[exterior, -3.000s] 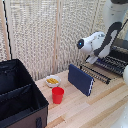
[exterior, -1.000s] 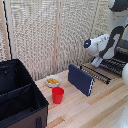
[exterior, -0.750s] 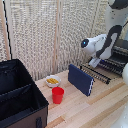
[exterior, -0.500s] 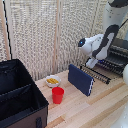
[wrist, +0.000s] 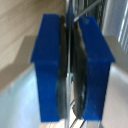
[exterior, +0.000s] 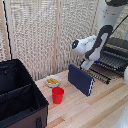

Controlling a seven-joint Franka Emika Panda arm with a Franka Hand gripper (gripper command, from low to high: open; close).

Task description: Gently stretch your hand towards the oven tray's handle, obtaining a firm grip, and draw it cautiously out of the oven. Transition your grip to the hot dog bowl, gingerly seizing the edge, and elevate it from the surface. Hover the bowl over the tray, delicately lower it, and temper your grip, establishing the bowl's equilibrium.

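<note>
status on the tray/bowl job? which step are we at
Done: the oven tray looks partly drawn out of the oven. In hand: the gripper is by the tray's front edge, and the wrist view shows its blue fingers close together around what looks like a thin bar. Left: the hot dog bowl sits on the surface beside the red cup, not lifted.

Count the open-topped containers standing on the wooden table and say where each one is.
3: a large black fabric bin at the exterior view's left, a red cup beside it, and a white bowl just behind the cup. Others may be hidden.
</note>
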